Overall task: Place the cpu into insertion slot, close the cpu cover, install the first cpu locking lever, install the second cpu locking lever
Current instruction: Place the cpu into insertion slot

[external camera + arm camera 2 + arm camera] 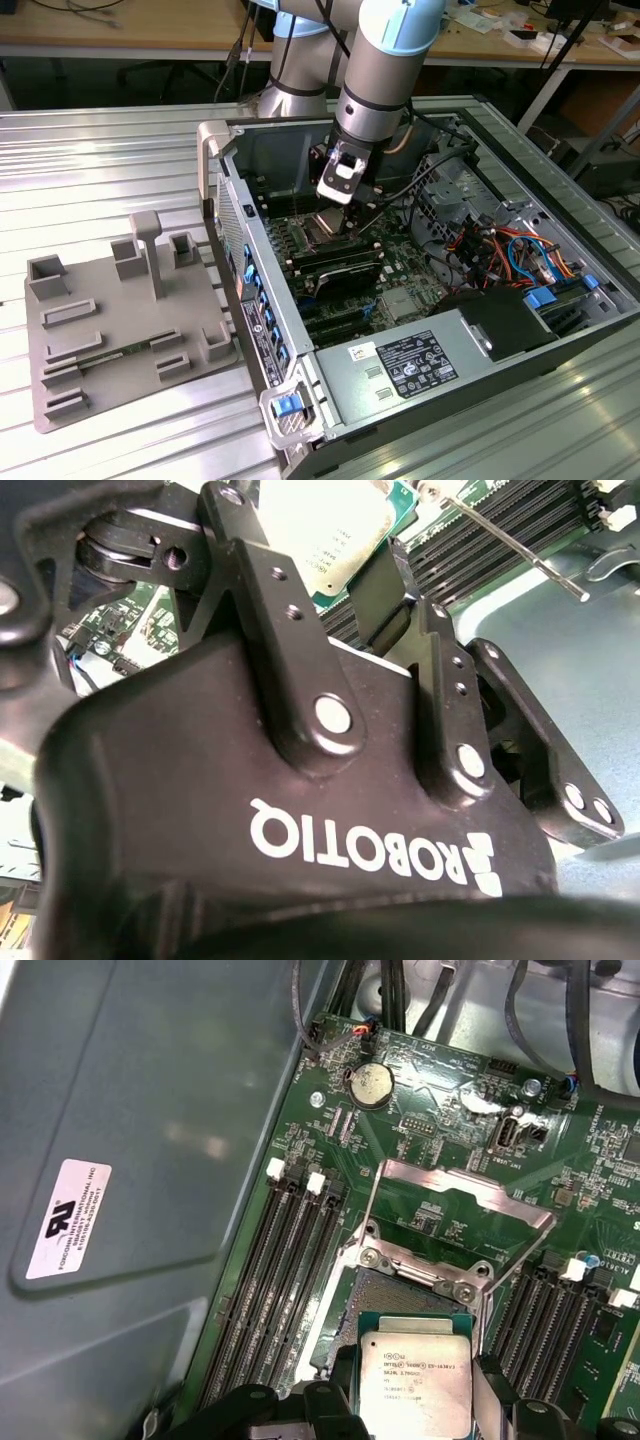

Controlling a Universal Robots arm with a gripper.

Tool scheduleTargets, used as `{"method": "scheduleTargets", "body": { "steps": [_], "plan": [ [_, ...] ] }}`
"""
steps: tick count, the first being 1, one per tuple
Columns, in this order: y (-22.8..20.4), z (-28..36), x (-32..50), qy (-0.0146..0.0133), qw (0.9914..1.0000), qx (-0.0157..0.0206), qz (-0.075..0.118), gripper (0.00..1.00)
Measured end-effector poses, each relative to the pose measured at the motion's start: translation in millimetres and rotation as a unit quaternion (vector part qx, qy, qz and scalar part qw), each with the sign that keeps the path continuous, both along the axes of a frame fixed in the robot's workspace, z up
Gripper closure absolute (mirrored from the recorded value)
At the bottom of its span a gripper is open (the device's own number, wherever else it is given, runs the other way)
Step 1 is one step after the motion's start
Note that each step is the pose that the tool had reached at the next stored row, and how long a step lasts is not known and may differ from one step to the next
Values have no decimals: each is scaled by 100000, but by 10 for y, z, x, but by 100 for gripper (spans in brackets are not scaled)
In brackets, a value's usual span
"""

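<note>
Gripper [335, 208] hangs low inside the open computer case [215, 140] in the exterior view, over the green board [400, 270]. In the second wrist view it pinches the cpu [315, 530] by two opposite edges. In the first wrist view the cpu hovers just over the insertion slot [400, 1295], with the cpu cover [465, 1192] standing open beyond. The cpu is probably light, stiff and slick-topped, with a delicate underside, so an edge grip suits it.

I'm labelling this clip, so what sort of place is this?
Probably a robotics lab or workshop: a robot arm whose tool holds the cpu inside an open computer case, on a metal table, with cluttered workbenches behind.
</note>
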State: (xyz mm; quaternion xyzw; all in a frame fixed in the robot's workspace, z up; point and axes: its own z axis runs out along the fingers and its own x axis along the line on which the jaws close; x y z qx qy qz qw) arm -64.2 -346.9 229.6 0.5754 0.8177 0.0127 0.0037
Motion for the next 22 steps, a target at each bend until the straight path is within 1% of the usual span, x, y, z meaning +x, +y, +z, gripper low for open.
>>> {"method": "scheduleTargets", "body": {
  "steps": [16,22],
  "plan": [
    [0,-1,0,1,99982,-1,-1897,45],
    [0,-1,0,-1,99963,-1,-2710,45]
  ]
}}
